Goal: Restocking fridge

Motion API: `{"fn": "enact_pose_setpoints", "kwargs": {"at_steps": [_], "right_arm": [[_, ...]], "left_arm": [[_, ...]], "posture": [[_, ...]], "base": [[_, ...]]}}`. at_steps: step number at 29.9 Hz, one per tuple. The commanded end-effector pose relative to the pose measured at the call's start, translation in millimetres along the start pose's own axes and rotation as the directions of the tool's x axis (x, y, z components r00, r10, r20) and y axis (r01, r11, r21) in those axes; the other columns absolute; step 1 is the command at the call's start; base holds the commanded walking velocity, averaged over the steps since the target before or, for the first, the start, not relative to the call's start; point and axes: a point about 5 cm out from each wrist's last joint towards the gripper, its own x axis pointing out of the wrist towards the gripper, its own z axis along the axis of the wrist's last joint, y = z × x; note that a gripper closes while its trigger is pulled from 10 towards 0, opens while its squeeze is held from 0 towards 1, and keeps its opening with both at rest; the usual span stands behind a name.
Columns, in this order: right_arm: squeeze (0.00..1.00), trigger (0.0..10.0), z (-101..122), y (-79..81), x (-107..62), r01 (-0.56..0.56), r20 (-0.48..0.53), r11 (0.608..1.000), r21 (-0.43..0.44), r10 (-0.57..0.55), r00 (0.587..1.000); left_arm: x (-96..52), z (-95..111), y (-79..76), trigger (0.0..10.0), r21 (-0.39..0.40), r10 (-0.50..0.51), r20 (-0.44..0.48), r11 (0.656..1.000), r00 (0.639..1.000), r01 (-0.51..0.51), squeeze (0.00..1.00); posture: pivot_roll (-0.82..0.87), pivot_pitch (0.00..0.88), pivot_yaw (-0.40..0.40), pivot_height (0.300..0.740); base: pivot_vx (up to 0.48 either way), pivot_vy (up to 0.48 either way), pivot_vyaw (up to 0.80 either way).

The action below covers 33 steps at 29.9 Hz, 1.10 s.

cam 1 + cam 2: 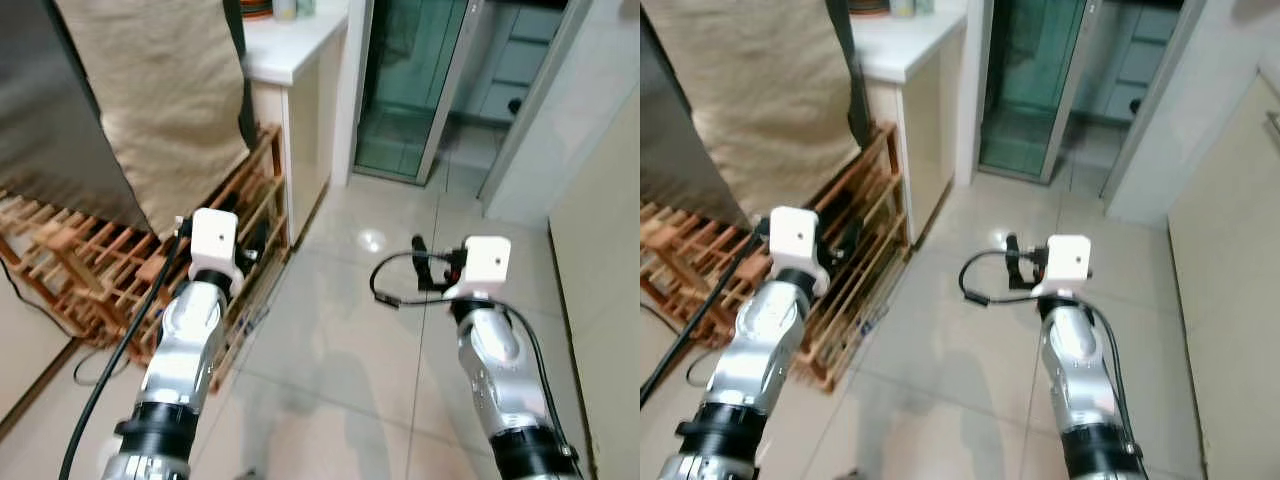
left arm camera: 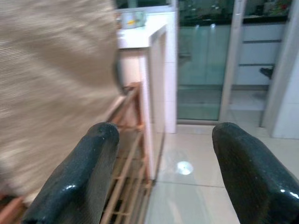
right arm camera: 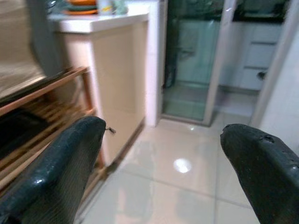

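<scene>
Both silver arms reach forward over a pale tiled floor [image 1: 340, 340]. My left gripper [image 2: 166, 133] is open, its two black fingers [image 2: 79, 177] wide apart with nothing between them, and it points at the end of a white counter cabinet [image 2: 154, 84] beside a wooden rack. My right gripper [image 3: 163, 128] is also open and empty, held over the floor and facing a glass door [image 3: 191, 60]. In the left eye view the left gripper [image 1: 250, 245] hangs next to the rack and the right gripper [image 1: 428, 265] is over bare tiles.
A low wooden slatted rack [image 1: 90, 270] runs along the left, partly under a hanging beige cloth [image 1: 160, 90]. A white counter [image 1: 290, 45] carries dishes [image 3: 81, 5]. A cream wall [image 1: 600, 280] bounds the right. Black cables [image 1: 110, 370] trail off the left arm.
</scene>
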Motion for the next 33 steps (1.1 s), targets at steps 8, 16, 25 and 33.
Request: {"fn": "enact_pose_setpoints", "kwargs": {"at_steps": [8, 16, 25, 33], "right_arm": [[0.91, 10.0, 11, -3.1, 6.9, 0.001, 0.036, 1.000, -0.003, -0.001, 0.999], [0.91, 10.0, 11, -3.9, 5.2, 0.013, 0.044, 1.000, -0.003, -0.013, 0.999], [0.91, 10.0, 12, -6.5, 5.5, 0.020, 0.048, 1.000, -0.006, -0.019, 0.999], [0.92, 10.0, 22, -48.2, -62.3, 0.092, 0.116, 0.990, -0.103, -0.080, 0.990]], "left_arm": [[11.7, 41, -4.4, 10.0, -0.037, 0.015, 0.145, 0.999, 0.989, -0.010, 0.00], [17.9, 50, -6.6, 10.0, -0.053, 0.011, 0.154, 0.999, 0.988, -0.003, 0.00], [18.7, 56, -20.0, 10.0, -0.065, -0.046, 0.193, 0.996, 0.980, 0.059, 0.00], [-57.8, 16, 16.7, 10.0, 0.051, -0.014, 0.144, 0.999, 0.990, 0.007, 0.00]], "posture": [[-0.05, 0.000, -0.008, 0.740], [-0.06, 0.000, 0.003, 0.740], [-0.05, 0.000, -0.017, 0.740], [-0.03, 0.000, -0.050, 0.740]], "base": [[0.000, 0.480, 0.00], [0.000, 0.480, 0.00], [0.000, 0.254, 0.00], [0.000, 0.000, 0.00]]}}
